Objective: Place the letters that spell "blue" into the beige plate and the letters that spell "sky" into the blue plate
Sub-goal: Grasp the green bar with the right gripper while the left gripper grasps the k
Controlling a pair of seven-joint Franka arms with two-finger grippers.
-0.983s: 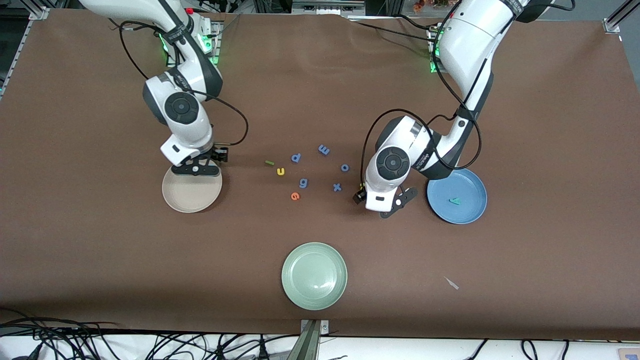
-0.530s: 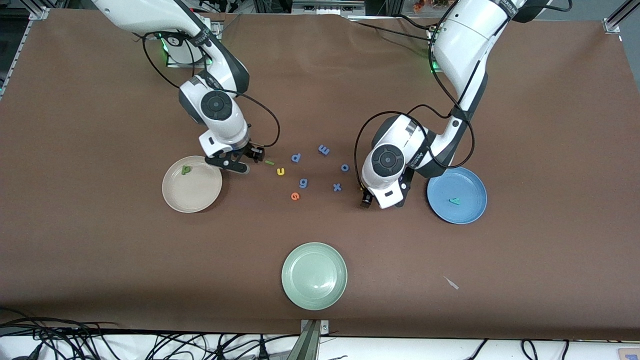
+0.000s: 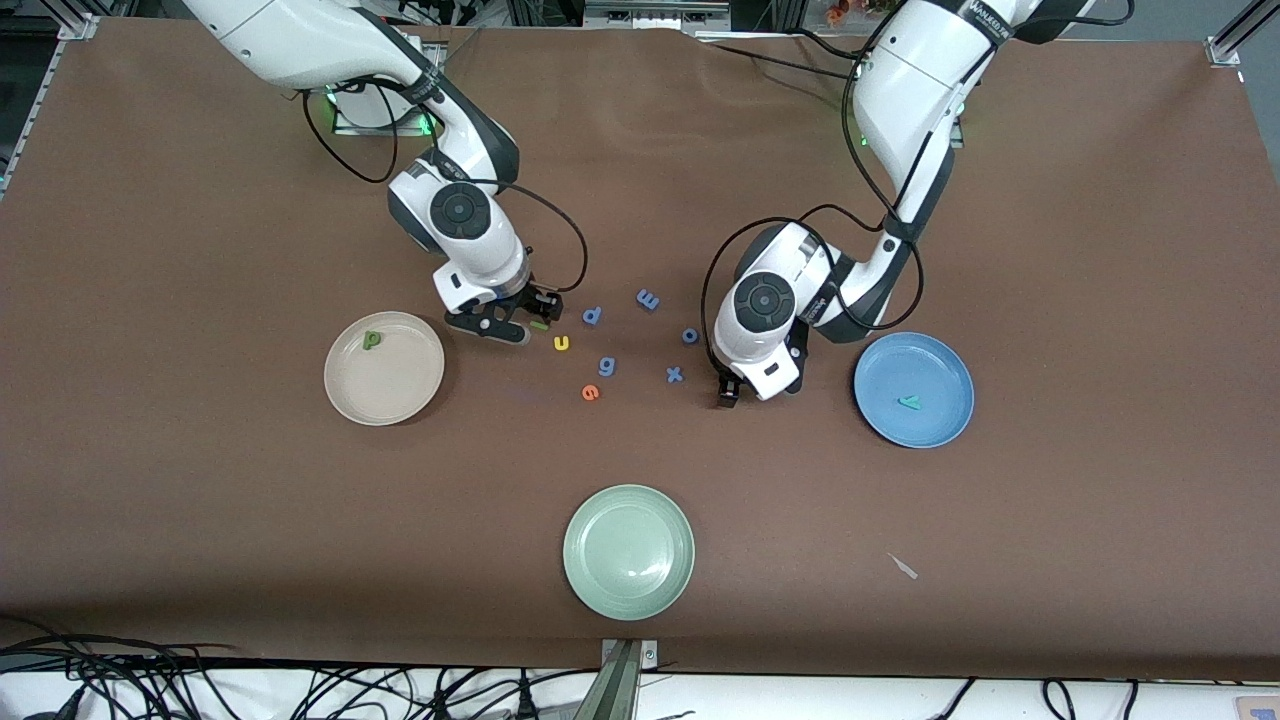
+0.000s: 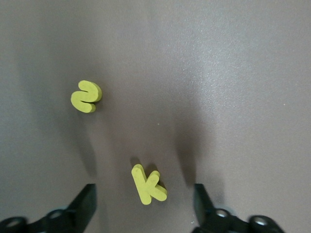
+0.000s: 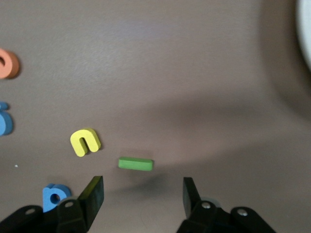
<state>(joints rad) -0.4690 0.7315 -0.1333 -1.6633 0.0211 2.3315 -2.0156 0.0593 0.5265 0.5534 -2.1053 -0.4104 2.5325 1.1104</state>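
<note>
Nearest the front camera: pale green plate (image 3: 628, 552), no part of the job.

Farther up, toward the left arm's end: blue plate (image 3: 950, 420) with teal y (image 3: 909, 402) lying flat in it. Toward the right arm's end: beige plate (image 3: 400, 395), carrying green p (image 3: 372, 340) near its farther rim.

Between the two plates, flat on the table: orange e (image 3: 590, 392), then yellow u (image 3: 562, 343) just farther.

Left gripper (image 4: 146, 206) low over the table near the blue plate, fingers apart, nothing pinched. Straddles yellow k (image 4: 148, 184), hidden under the wrist in the front view. Lies flat, stem slanted between the fingers, arms splayed toward one finger. Yellow s (image 4: 86, 96) close by, also flat.

Farthest: right gripper (image 5: 143, 194) low beside the beige plate, fingers spread and empty, hanging over green l (image 5: 135, 164). Thin bar, flat, long axis running from one finger toward the other.

Likely handling: featherweight foam, soft, slightly springy, grippy rather than slick, not breakable. Needs fingertips nearly down on the table. Best taken across the k's stem and across the l's narrow width; as lined up now, would probably close on the l's ends and risk bowing it or flicking it away.
</note>
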